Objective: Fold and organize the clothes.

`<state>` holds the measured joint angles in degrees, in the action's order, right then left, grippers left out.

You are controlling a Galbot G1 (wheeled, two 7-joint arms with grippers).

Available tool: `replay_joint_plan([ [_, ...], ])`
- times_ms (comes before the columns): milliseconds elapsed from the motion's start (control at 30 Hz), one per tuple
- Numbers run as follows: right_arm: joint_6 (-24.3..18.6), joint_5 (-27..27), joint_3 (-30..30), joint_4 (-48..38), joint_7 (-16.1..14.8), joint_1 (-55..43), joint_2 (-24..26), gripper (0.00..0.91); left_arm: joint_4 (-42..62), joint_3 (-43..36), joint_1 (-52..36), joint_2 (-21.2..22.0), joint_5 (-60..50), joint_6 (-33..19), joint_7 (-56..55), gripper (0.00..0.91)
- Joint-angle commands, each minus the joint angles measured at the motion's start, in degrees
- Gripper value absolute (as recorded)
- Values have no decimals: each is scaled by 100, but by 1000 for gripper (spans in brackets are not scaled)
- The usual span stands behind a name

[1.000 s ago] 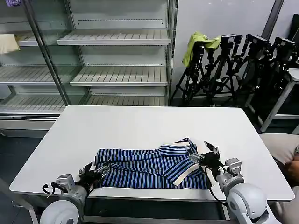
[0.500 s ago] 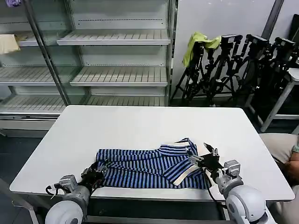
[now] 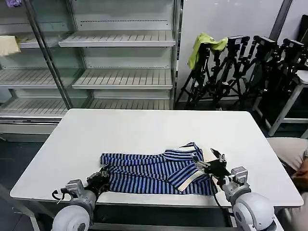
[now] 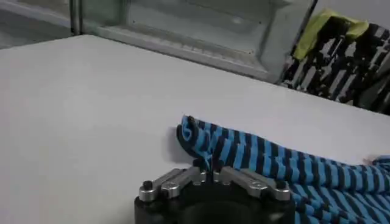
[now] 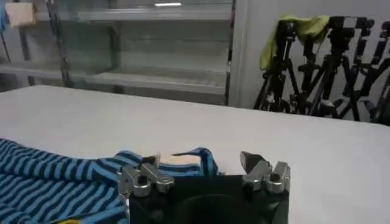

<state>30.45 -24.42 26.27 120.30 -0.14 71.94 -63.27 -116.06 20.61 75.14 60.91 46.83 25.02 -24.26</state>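
The striped blue and navy shirt (image 3: 144, 175) lies bunched in a long band across the near half of the white table (image 3: 144, 130). Its cream-trimmed collar points right. My left gripper (image 3: 102, 179) sits at the middle of the shirt's left edge. In the left wrist view, this gripper (image 4: 210, 171) is shut on a fold of the striped fabric (image 4: 274, 164). My right gripper (image 3: 211, 162) hovers at the shirt's right end, by the collar. Seen from the right wrist, the right gripper (image 5: 201, 163) is open, with the collar tip (image 5: 183, 159) beyond its left finger and untouched.
Metal shelving (image 3: 120, 57) stands behind the table, with a pale beige cloth (image 3: 8, 44) on a left shelf. Black tripods (image 3: 240, 67) crowd the back right, one draped with a yellow-green cloth (image 3: 204, 43). The table's far half is bare.
My left gripper has shut on the middle of the shirt's left edge and its arm has shifted slightly right. The right gripper has barely moved.
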Motion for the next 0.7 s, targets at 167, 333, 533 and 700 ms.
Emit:
replay_joint_plan([
  [167, -9, 50, -59, -59, -5, -48, -27, 907, 430, 706, -120, -582, -598, 19, 276, 10],
  [333, -10, 78, -147, -115, -14, -135, -67, 907, 515, 1609, 188, -1209, -633, 110, 429, 10],
  [533, -30, 97, -222, -191, -24, -205, -124, 907, 787, 2419, 330, -1964, -972, 123, 627, 10],
  [700, -39, 98, -205, -186, -29, -199, -96, 907, 399, 2302, 237, -1944, -1879, -5, 829, 10],
])
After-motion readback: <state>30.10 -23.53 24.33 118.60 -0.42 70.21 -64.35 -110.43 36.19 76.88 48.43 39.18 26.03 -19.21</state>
